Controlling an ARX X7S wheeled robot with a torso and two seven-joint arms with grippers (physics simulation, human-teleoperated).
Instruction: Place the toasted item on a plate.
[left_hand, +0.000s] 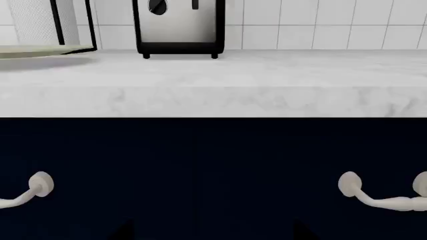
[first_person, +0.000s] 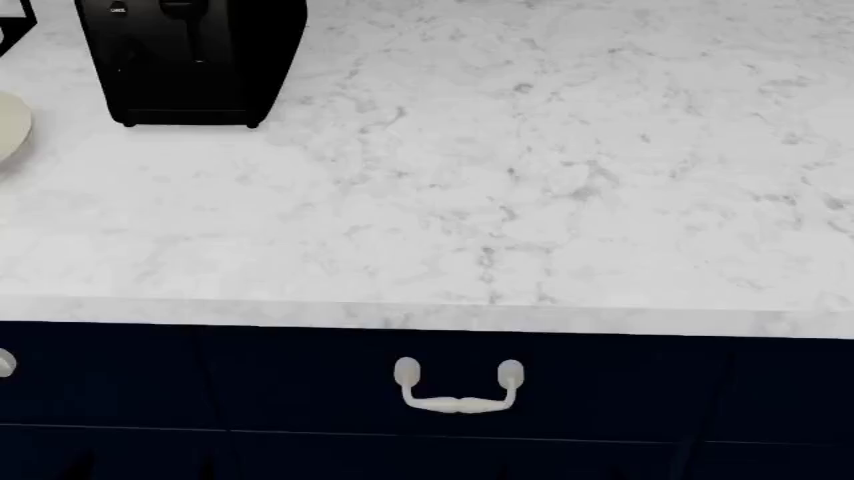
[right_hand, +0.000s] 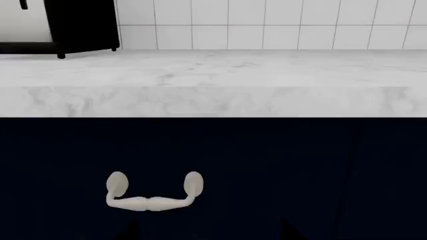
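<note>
- On the worktop (first_person: 534, 200) as our head camera sees it, a black toaster (first_person: 187, 60) stands at the far left, close to the back edge. We see the cream plate (first_person: 11, 125) only as a sliver at the left border, just beside the toaster. We cannot find the toasted item, and neither of our pincers shows, so we cannot tell their state. Below the front edge, a white drawer handle (first_person: 458, 388) sits on the dark navy cabinet front (first_person: 641, 400).
- From our left wrist camera, we face the worktop's front edge (left_hand: 213, 100). The toaster (left_hand: 179, 27), with its silver face and black base, stands against the white tiled wall (left_hand: 320, 22). The plate's rim (left_hand: 40, 50) shows beside it, in front of a paper towel roll in a black holder (left_hand: 47, 22).
- From our right wrist camera, we see one end of the toaster (right_hand: 60, 25), the marble edge, and one handle (right_hand: 153, 192) on the navy front.
</note>
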